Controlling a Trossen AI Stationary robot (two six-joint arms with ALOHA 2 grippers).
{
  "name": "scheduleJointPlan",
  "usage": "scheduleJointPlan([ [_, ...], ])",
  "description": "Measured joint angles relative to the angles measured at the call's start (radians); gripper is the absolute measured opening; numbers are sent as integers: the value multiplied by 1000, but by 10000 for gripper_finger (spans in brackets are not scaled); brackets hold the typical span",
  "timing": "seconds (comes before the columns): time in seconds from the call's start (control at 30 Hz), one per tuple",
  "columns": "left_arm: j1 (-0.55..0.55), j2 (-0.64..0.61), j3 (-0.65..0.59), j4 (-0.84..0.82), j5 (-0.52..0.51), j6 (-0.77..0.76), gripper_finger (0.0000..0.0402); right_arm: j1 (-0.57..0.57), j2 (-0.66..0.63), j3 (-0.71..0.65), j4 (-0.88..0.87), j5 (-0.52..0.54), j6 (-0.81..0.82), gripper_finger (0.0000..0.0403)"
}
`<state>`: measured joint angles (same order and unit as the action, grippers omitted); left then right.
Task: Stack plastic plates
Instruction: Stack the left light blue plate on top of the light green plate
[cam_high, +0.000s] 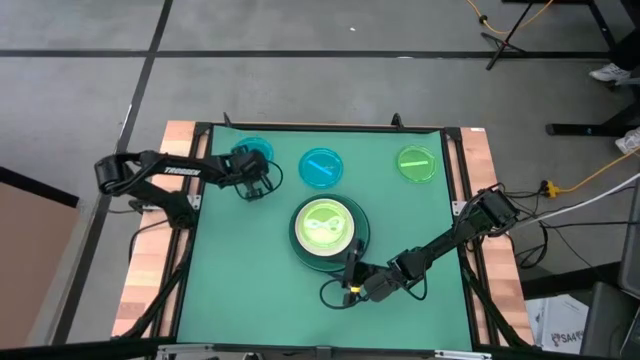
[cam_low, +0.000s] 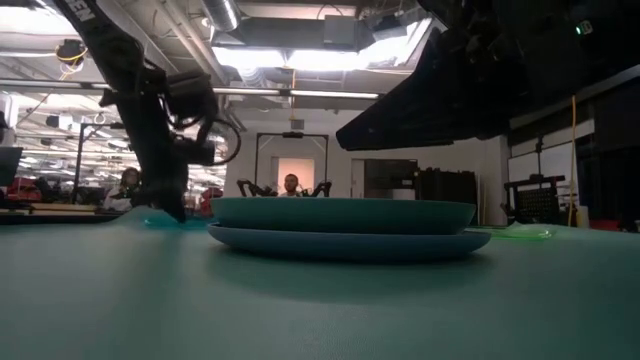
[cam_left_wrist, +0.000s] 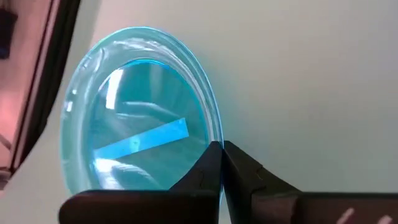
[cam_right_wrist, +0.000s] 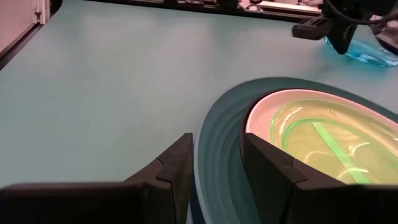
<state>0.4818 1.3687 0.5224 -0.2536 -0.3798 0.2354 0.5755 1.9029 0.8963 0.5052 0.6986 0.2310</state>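
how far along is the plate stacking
Done: a stack sits mid-table with a green small plate on top. In hand: the left gripper is pinched on the rim of a cyan plate at the far left; the right gripper hovers empty above the stack's rim. Left: a second cyan plate and a green plate lie apart.

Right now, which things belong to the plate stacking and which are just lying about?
Job: centre stack, right gripper above its rim; middle cyan plate; far green plate; corner cyan plate, held by left gripper.
Lying about: yellow cable; person in background.
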Motion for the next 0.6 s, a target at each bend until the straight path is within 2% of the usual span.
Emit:
scheduleJointPlan([
  [0.3,-144,-121,4,-64,-34,-68,0,12,0,0,4,125,0,135],
  [0.6,-331,-152,145,-244,-80,-156,0,84,-25,0,12,309,-70,135],
])
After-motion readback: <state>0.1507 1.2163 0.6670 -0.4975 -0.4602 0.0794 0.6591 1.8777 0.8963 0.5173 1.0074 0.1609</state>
